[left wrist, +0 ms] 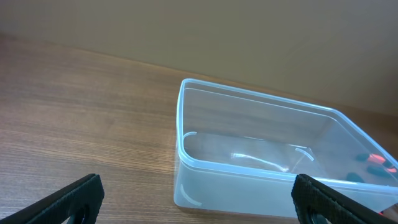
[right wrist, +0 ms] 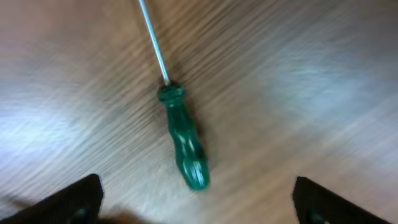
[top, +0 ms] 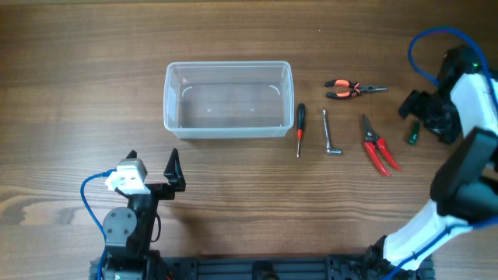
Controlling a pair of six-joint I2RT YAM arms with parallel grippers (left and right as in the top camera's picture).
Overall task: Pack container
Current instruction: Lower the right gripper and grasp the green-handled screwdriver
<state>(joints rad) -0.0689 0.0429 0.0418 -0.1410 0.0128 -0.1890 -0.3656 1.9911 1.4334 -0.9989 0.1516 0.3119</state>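
The clear plastic container (top: pixel 227 99) stands empty at the middle back of the table; it also shows in the left wrist view (left wrist: pixel 261 155). My left gripper (top: pixel 153 173) is open and empty, in front of the container's left end, fingers (left wrist: pixel 199 202) wide apart. My right gripper (top: pixel 426 113) is open above a green-handled screwdriver (top: pixel 414 133) at the far right. In the right wrist view the screwdriver (right wrist: pixel 183 146) lies on the wood between the spread fingers (right wrist: pixel 198 202), untouched.
To the right of the container lie a red-and-black screwdriver (top: pixel 300 124), a metal L-shaped wrench (top: pixel 330 134), orange-handled pliers (top: pixel 348 89) and red-handled cutters (top: pixel 378 145). The right arm's white body (top: pixel 467 171) reaches along the right edge.
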